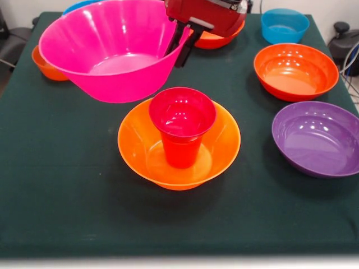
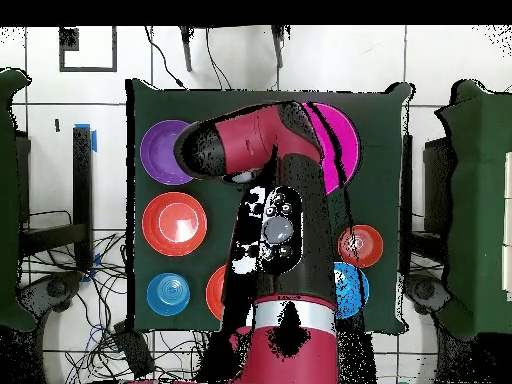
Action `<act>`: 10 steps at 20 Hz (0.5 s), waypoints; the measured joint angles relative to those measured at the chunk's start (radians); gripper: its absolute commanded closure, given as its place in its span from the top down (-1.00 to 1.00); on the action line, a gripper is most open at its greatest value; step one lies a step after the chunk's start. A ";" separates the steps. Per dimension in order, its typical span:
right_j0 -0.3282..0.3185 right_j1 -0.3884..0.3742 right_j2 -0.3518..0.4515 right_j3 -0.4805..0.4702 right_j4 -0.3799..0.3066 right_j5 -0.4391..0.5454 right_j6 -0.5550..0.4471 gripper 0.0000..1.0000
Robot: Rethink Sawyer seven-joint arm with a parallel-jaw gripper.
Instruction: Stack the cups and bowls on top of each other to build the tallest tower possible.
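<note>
My gripper (image 1: 180, 49) is clamped on the rim of the large pink flared plastic bowl (image 1: 115, 50), which hangs tilted above the dark green table (image 1: 67, 190), up and to the camera's left of the large yellow-orange flared plastic bowl (image 1: 140, 150). That base bowl holds one small orange-red translucent plastic tumbler (image 1: 182, 128), upright at its centre. Counted on the table apart from these: one purple bowl (image 1: 317, 138), three orange-red bowls (image 1: 295, 71), two small blue bowls (image 1: 284, 25).
</note>
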 measured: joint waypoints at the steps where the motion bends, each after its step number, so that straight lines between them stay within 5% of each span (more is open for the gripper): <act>1: 0.005 0.007 -0.005 -0.008 0.004 0.000 0.001 -1.00; 10: 0.056 0.043 -0.053 -0.044 0.049 0.000 0.021 -1.00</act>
